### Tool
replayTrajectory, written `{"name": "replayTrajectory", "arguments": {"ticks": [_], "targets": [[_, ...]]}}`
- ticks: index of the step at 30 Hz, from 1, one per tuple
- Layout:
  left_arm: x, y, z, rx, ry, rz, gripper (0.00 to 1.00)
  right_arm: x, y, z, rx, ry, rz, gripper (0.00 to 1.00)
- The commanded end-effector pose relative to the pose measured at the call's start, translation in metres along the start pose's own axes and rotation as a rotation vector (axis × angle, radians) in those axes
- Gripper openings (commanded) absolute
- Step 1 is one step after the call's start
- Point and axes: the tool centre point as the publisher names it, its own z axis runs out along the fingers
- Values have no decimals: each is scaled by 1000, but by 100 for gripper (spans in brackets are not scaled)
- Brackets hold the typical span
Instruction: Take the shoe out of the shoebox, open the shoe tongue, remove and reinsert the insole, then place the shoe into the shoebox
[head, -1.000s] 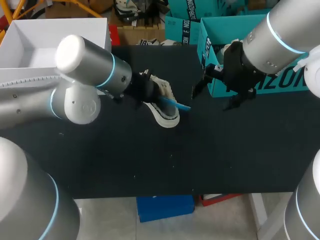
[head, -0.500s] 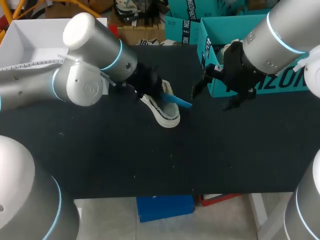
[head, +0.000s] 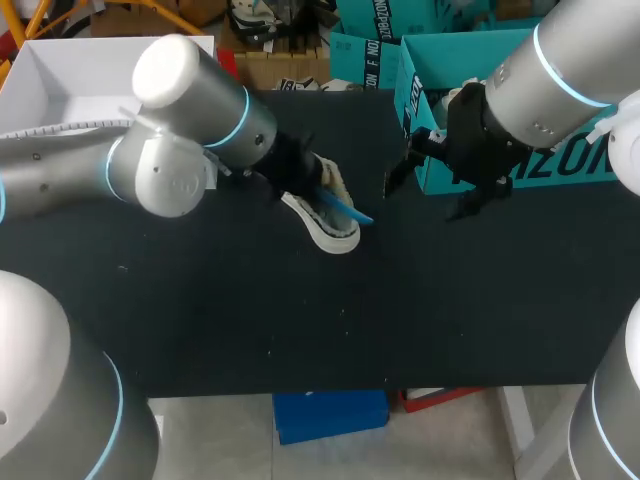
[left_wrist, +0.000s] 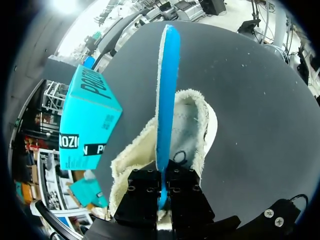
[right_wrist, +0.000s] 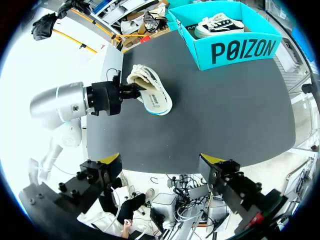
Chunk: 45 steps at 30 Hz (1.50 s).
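my left pincer (left_wrist: 162, 199) clamped on the blue insole (left_wrist: 167, 85), insole sticking out of the fuzzy shoe (left_wrist: 196, 125), right pincer (right_wrist: 161, 162) spread wide, grabbing nothing, over the desk (right_wrist: 225, 107)

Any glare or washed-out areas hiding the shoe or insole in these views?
Head view: glare on the left arm; the black left gripper merges with the dark table, but the blue insole stands out. Left wrist view: shoe evenly lit. Right wrist view: washed out beyond the table's edge, shoe readable.

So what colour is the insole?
The insole is bright blue, clearest in the left wrist view.
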Motion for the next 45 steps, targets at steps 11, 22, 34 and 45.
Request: {"name": "replayTrajectory", "arguments": {"ticks": [11,22,34,45], "targets": [[1,18,-3,-53,-15,6,0,1,0,1,0,-2,1,100],[-4,36,-2,-114,-49,1,0,1,0,1,0,-2,1,100],[-4,51,-1,-155,-54,-23,0,1,0,1,0,-2,1,100],[-6,33,0,-91,-67,-17,93,1,0,1,0,-2,1,100]]}}
